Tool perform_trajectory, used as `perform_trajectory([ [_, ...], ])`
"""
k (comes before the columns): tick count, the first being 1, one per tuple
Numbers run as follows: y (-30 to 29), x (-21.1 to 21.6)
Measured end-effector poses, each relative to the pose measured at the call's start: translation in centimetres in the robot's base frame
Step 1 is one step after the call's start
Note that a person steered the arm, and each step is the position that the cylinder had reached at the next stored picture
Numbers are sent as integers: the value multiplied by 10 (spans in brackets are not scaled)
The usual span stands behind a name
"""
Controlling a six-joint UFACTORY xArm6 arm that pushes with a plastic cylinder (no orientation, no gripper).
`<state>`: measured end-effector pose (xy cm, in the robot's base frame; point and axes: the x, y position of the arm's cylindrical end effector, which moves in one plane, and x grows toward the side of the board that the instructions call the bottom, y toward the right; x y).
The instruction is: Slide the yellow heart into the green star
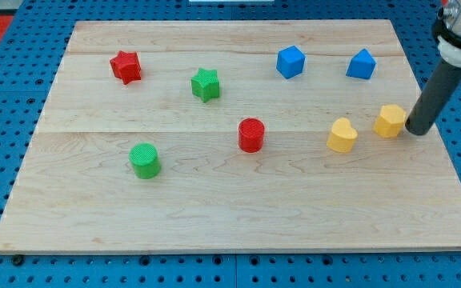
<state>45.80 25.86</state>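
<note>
The yellow heart (342, 135) lies on the wooden board at the view's right of centre. The green star (205, 84) sits towards the view's upper middle, well to the left of the heart. My tip (417, 131) is at the view's right, just right of a yellow hexagon block (390, 121) and close to it. The hexagon lies between my tip and the heart.
A red cylinder (251, 134) stands between the heart and the star's side of the board. A red star (125, 66) is at the upper left, a green cylinder (144, 160) at the lower left. Two blue blocks (290, 62) (361, 64) sit at the upper right.
</note>
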Motion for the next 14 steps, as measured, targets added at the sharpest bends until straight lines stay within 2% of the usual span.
perform_trajectory([
  [1, -34, 10],
  [2, -139, -6],
  [3, -184, 8],
  [4, -155, 20],
  [5, -177, 45],
  [6, -186, 45],
  [8, -168, 42],
  [9, -181, 24],
  [10, -209, 76],
  [11, -247, 62],
  [12, -266, 21],
  [13, -231, 39],
  [14, -222, 47],
])
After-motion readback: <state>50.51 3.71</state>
